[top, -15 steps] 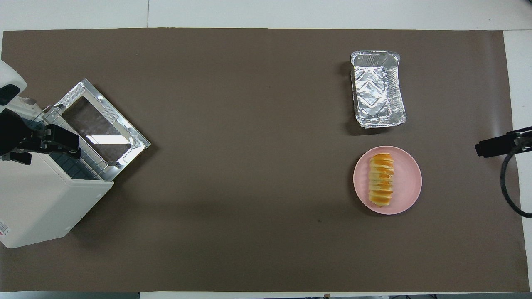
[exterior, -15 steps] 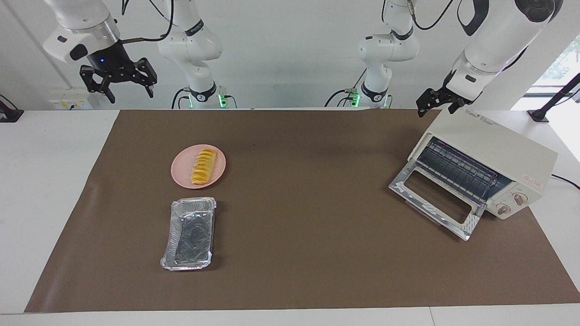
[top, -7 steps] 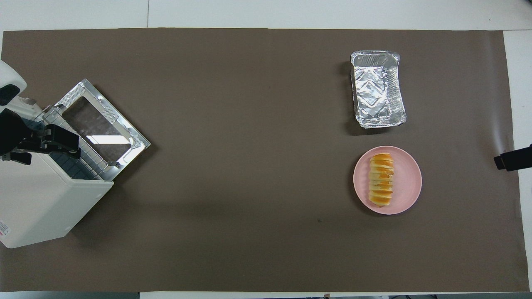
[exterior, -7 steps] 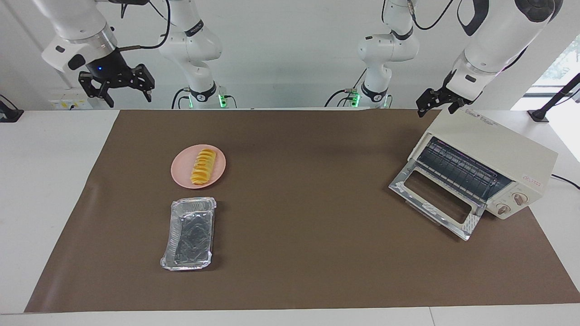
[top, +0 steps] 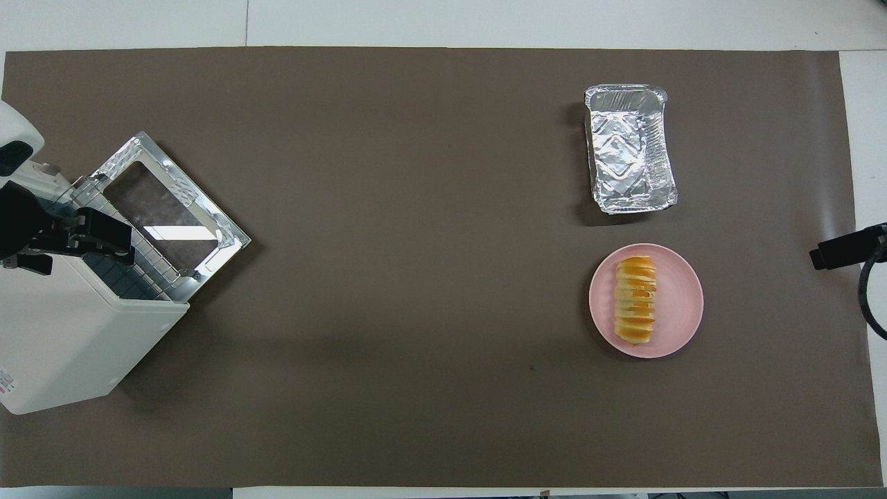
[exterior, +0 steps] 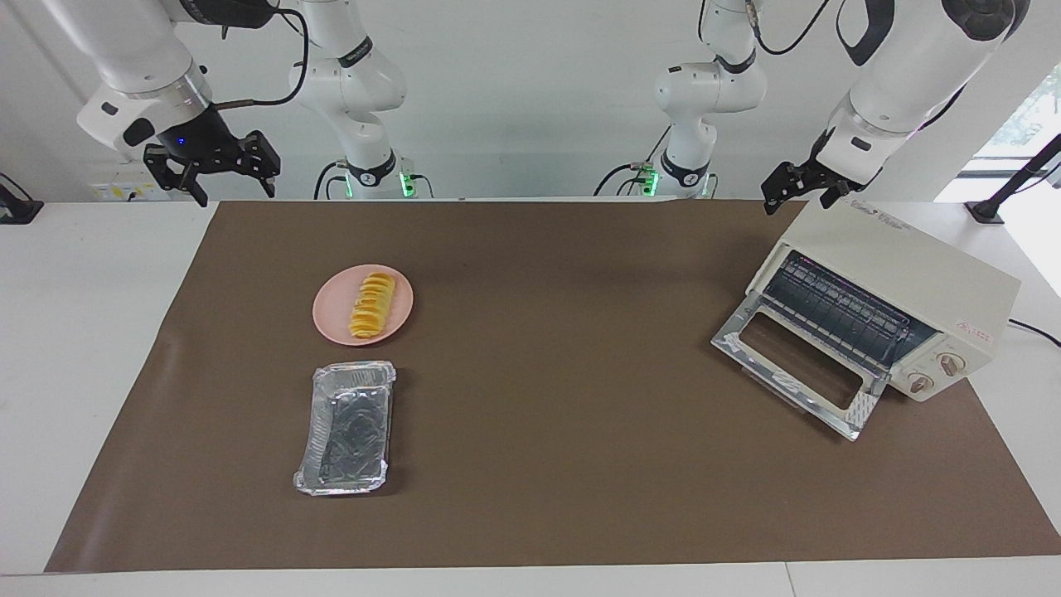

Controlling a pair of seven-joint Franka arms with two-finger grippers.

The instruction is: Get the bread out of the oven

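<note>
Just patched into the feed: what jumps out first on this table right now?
The cream oven at the left arm's end stands with its glass door dropped open and only bare rack showing inside. The bread already lies on the pink plate toward the right arm's end, with an empty foil tray farther from the robots. The left gripper hangs over the oven's top; the right gripper is raised, open and empty.
</note>
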